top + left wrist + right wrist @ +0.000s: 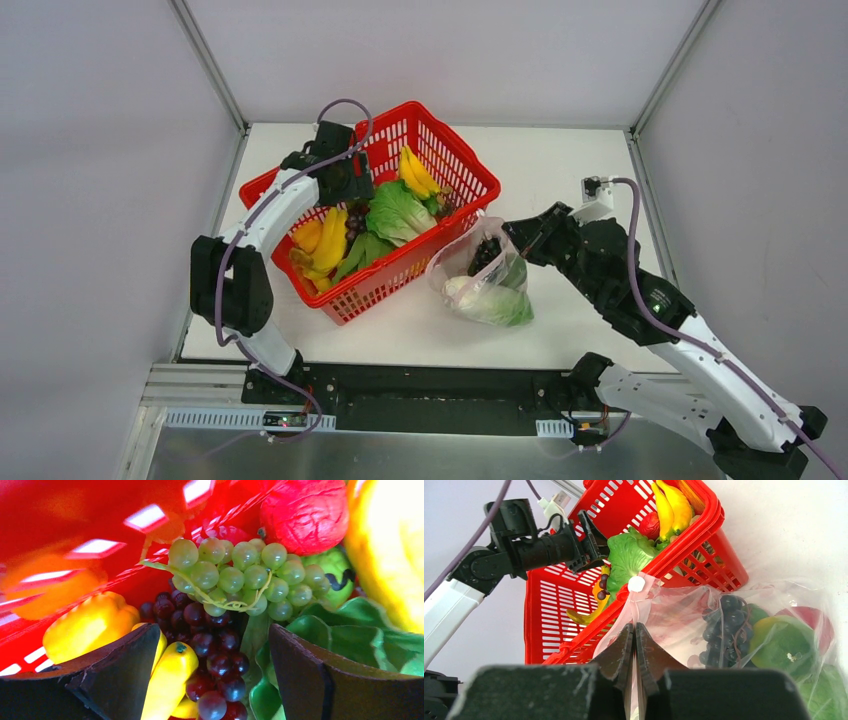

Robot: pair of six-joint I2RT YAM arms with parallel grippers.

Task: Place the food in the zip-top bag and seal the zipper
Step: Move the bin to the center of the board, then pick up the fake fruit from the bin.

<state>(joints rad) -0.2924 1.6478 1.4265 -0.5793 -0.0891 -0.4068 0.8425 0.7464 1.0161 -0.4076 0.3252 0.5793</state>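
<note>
The zip-top bag (462, 272) lies on the white table (540, 160), right of centre and just beside the long near wall of a red mesh basket (392, 275). Whether film and basket touch is unclear. Inside the bag sit a bunch of dark grapes (725, 625), a yellow-green fruit (785, 645), a red fruit (816, 622) and, seen from above, a long white-green cabbage (478, 298).

The zipper (640, 605), a pinkish strip, is gathered into a narrow pleat with a white slider (636, 584) at its upper end. The right fingers (628, 650) are clenched on that pleat just below the slider, at the bag's far right part, with the filled body of the bag lying nearer the arm bases. Whether the mouth is sealed cannot be told.

The left fingers (345, 185) reach down into the basket near the middle of its long far wall, spread apart and holding nothing. Between them, in the left wrist view, lies a bunch of dark purple grapes (212, 645), with green grapes (240, 577) just beyond. A banana (167, 680) lies by 1 finger and a green lettuce leaf (350, 635) by the other.

Pale grey walls close the table on 3 sides, with aluminium posts (210, 60) at the 2 far corners. A black strip (430, 385) runs along the near edge.
</note>
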